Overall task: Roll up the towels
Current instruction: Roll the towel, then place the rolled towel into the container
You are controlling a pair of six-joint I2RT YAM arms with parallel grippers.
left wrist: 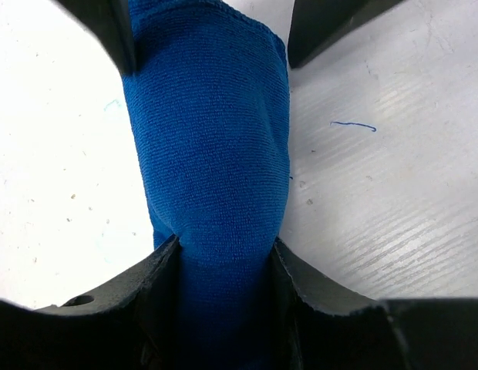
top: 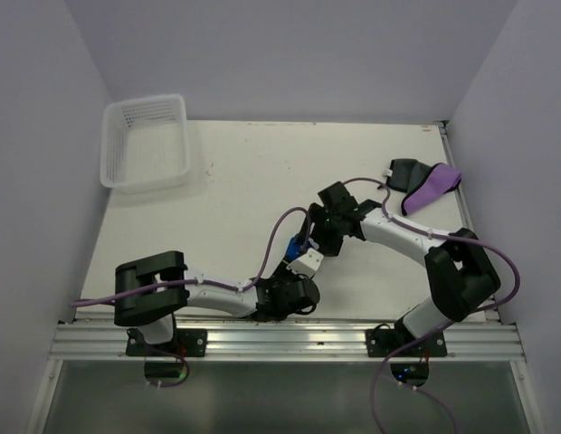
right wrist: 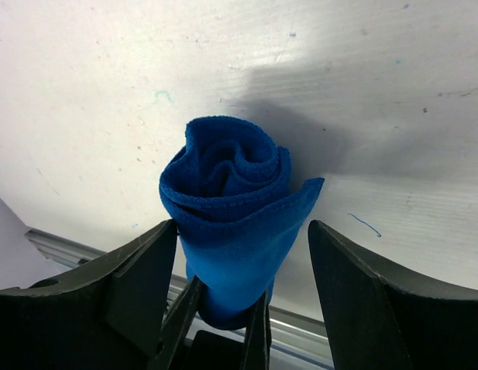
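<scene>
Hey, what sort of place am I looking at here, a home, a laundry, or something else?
Probably a robotics lab test cell: a plain white table boxed in by blank walls, two arms bolted to a metal rail, with a basket and a blue towel as props.

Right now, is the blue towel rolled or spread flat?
Rolled. The blue towel shows spiral layers at its end in the right wrist view; the left end effector clamps it as a tube.

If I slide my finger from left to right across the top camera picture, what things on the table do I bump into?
First the white basket, then the blue towel, then the dark grey towel, then the purple towel.
</scene>
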